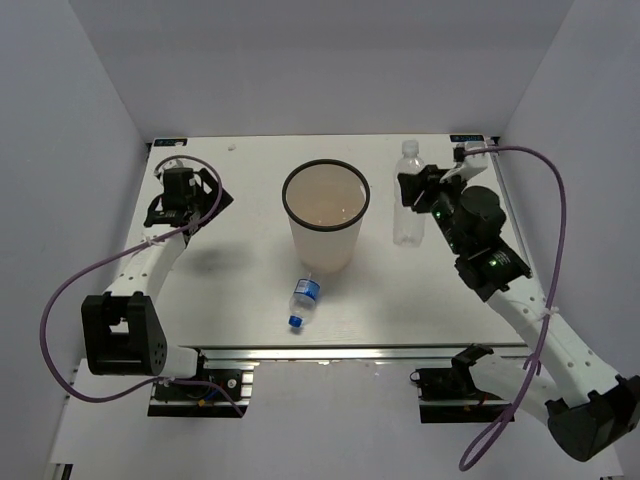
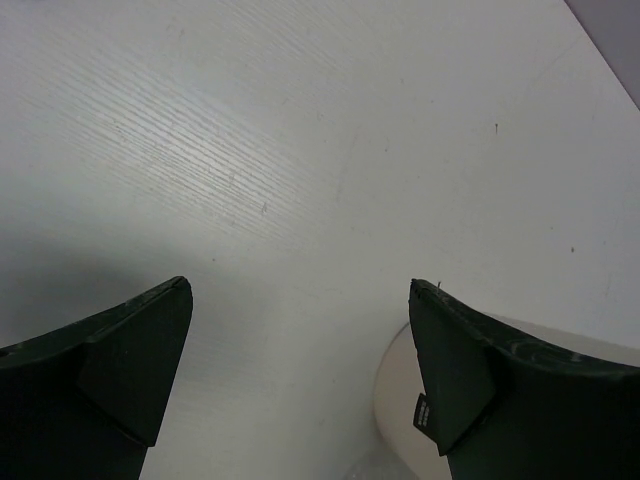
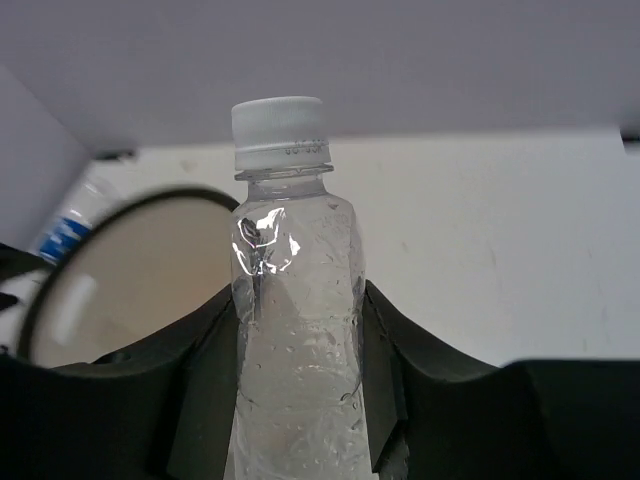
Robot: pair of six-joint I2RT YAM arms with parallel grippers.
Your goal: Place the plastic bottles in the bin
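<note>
The bin (image 1: 325,165), tall, translucent white with a thin black rim, stands mid-table; it also shows in the right wrist view (image 3: 130,270). My right gripper (image 1: 413,193) is shut on a clear bottle (image 1: 408,215) with a white cap and holds it upright right of the bin; in the right wrist view the bottle (image 3: 295,300) sits between both fingers (image 3: 205,360). A clear bottle with a blue label and cap (image 1: 304,298) lies in front of the bin. My left gripper (image 1: 205,200) is open and empty at the far left (image 2: 300,290). Another bottle with a blue label shows at the back left, by my left gripper.
White walls close the table at the back and both sides. A pale rounded shape (image 2: 395,400) shows by the left gripper's right finger; it is the bin. Purple cables loop from both arms.
</note>
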